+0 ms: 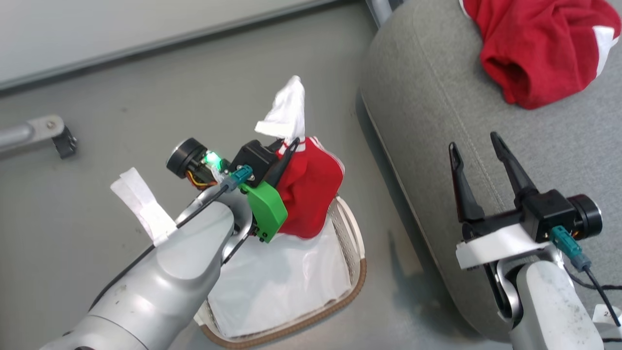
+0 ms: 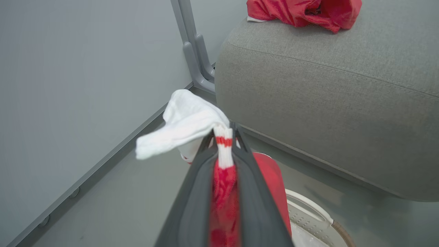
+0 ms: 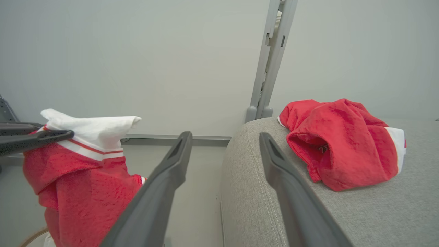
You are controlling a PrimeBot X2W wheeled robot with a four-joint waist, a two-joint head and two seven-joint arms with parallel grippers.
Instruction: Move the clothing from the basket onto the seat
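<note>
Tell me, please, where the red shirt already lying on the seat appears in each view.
Head view: the shirt lies at the top right, on the seat.
Left wrist view: the shirt sits at the top edge, right of centre.
Right wrist view: the shirt lies right of centre.
Shared landmark: the grey post beside the seat's corner.

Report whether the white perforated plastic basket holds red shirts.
None visible in the basket: its white sheet lies bare. One red shirt hangs from the left gripper; the other lies on the grey fabric seat.
</note>
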